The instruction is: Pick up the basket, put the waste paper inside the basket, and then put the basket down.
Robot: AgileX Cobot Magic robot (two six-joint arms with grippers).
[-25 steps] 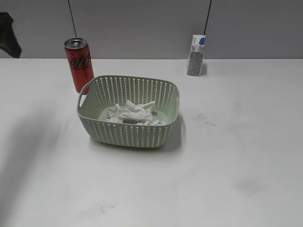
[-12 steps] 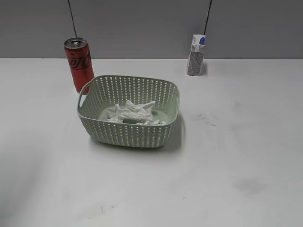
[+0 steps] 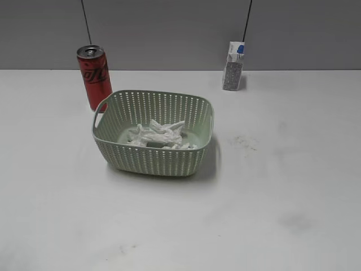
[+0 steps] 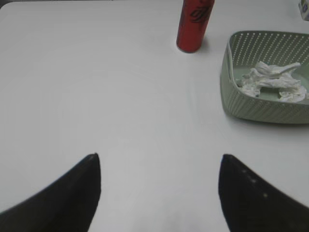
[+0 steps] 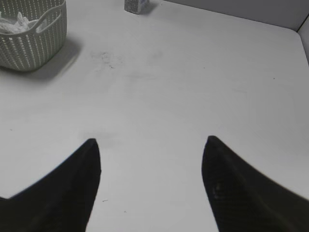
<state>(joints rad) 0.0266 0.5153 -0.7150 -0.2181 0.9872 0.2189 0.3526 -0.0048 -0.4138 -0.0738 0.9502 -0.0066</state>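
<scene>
The dark arm that sat at the top-left edge a second ago is gone from the exterior view; nothing else moved. The red can has swirly black script I can't read. The carton has grey print, too small to read. The basket sits mid-table holding the waste paper. The left gripper and right gripper are both spread wide and empty.

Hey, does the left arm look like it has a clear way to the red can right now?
Probably yes. The left claw is open and empty, bare table lies between it and the red can, and the basket sits off to the can's right.
</scene>
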